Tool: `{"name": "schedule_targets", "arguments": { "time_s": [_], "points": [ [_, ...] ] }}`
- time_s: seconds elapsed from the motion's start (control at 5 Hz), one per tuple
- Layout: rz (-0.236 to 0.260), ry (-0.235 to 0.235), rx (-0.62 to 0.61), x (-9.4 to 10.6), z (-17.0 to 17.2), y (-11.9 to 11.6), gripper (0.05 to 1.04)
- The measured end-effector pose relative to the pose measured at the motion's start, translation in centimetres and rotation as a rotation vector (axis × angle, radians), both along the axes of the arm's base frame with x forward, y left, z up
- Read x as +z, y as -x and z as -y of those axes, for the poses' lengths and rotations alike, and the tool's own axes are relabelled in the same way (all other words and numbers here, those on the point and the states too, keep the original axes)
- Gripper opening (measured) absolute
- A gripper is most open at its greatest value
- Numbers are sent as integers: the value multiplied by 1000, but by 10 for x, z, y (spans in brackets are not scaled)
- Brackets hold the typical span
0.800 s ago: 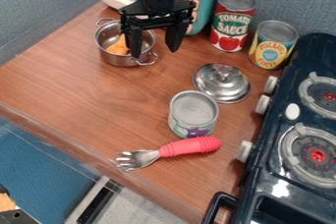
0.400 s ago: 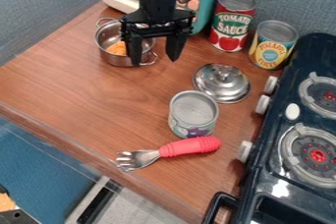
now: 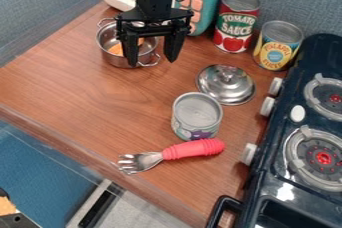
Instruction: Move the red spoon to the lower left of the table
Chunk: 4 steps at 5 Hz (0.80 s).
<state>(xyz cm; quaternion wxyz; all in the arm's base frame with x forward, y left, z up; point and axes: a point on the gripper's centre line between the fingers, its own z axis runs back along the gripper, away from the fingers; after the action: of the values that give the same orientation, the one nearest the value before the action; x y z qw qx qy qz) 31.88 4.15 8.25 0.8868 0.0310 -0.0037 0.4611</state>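
So the fingers [image 3: 173,47] are wide open, pointing down with a big gap between them, and they're not gripping anything. The left-hand one in view overlaps the right side of the pot [image 3: 111,60], but I can't tell if it's actually touching it. There's some orange stuff [image 3: 115,49] in the pot.

The spoon [image 3: 194,149] is lying on the table [image 3: 80,92], well apart from the fingers, toward the bottom of the view. Its red handle is angled up to the right, and the metal end points left, with prongs like a fork. Just above the handle in view is the grey can [image 3: 196,114], lower right of the fingers. The lid [image 3: 226,91] is lower right of them too, nearer than the spoon. The red can [image 3: 235,27] is off to their right, with the yellow can [image 3: 275,49] past it.
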Motion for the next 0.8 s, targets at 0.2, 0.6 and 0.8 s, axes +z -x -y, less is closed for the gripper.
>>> {"name": "schedule_targets", "arguments": {
  "time_s": [0.2,0.6,0.8],
  "points": [
    [25,0,-37,18,2,10,999],
    [30,-8,-287,18,34,50,999],
    [-51,-13,-538,-10,59,59,999]
  ]
}}
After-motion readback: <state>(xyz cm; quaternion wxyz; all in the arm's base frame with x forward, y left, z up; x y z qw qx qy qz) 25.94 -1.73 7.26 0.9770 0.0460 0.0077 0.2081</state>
